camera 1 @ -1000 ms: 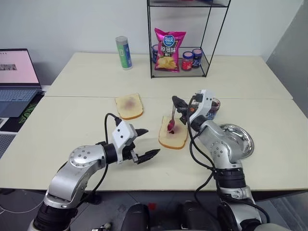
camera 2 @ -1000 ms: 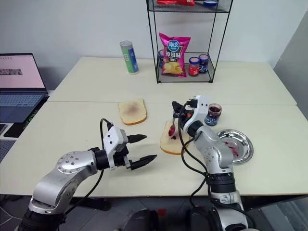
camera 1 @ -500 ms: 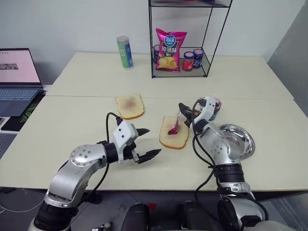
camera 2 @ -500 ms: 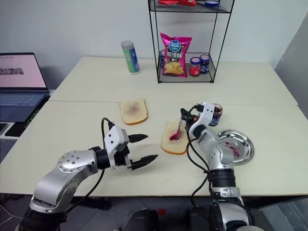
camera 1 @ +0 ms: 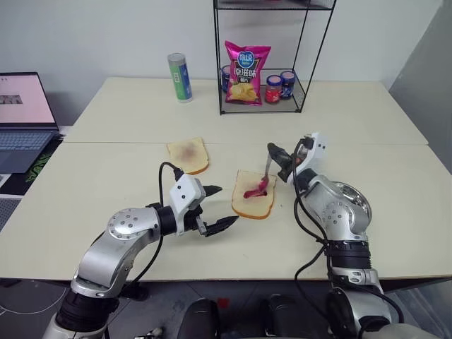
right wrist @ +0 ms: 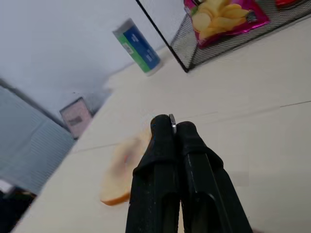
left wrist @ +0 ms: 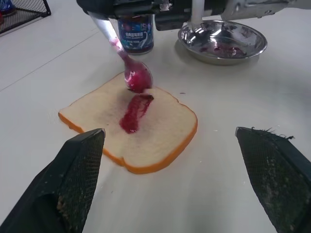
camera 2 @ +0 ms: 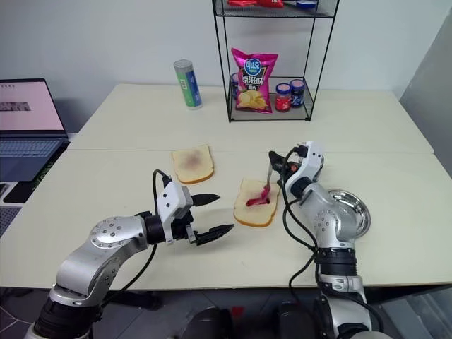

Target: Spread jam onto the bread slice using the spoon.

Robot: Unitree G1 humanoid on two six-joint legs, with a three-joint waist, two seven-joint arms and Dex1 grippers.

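Observation:
The bread slice (camera 1: 256, 201) lies mid-table with a red streak of jam across it. My right gripper (camera 1: 275, 152) is shut on the handle of the spoon (camera 1: 266, 168), held above the slice's far right side. The spoon slants down to the slice, and its red-stained bowl (left wrist: 138, 79) sits at the slice's far edge, at the end of the streak. Behind the spoon stands the jam jar (left wrist: 137, 33). My left gripper (camera 1: 222, 205) is open with nothing between its fingers (left wrist: 77, 170). It hovers just left of the slice and points at it.
A second slice (camera 1: 188, 155) lies to the far left of the first. A round steel dish (camera 1: 355, 200) smeared red sits right of my right arm. A wire rack (camera 1: 299, 67) with a chips bag and jars, a can (camera 1: 179, 78) and a laptop (camera 1: 20, 120) stand further back.
My right gripper has moved a little to the right, tilting the spoon so that it leans over the slice. A red streak now shows on the bread. The left gripper stayed put.

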